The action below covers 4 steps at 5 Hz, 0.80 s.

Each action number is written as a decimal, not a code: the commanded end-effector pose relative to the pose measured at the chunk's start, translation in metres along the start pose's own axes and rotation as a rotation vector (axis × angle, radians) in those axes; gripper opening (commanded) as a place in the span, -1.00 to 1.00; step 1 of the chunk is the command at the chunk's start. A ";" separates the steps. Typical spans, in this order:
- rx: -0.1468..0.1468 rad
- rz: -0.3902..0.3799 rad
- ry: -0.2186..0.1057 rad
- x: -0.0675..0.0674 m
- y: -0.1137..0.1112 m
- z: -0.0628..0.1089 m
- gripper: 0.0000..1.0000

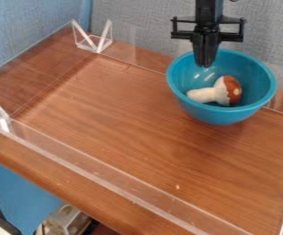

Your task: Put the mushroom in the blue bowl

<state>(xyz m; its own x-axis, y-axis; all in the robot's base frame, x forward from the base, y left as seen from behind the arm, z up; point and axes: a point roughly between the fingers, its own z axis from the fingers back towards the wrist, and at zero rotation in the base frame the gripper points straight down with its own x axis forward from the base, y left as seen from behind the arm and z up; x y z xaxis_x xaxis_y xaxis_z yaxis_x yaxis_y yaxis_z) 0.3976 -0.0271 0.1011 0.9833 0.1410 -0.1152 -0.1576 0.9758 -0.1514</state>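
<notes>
Camera view: mushroom lies inside the bowl, so task's basically done imo. Gripper hangs above the bowl w/ jaws closed, empty.

One blue bowl sits on one wooden table, and inside it lies one mushroom, a single toy with a cream stem and a reddish-brown cap. One gripper on one dark robot arm hangs above the bowl, jaws closed. One low clear plastic wall runs around the tabletop. One small clear plastic stand is at the far corner. One grey wall is behind the table. No second bowl or second mushroom is in view.
</notes>
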 end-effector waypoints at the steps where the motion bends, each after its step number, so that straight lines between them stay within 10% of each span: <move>1: -0.025 0.007 -0.136 -0.005 -0.002 0.052 -1.00; 4: -0.024 0.056 -0.173 -0.012 0.003 0.067 -1.00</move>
<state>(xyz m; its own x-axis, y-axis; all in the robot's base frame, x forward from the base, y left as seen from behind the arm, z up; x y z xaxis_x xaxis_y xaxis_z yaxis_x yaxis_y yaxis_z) 0.3925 -0.0198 0.1296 0.9756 0.2121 -0.0566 -0.2184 0.9636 -0.1543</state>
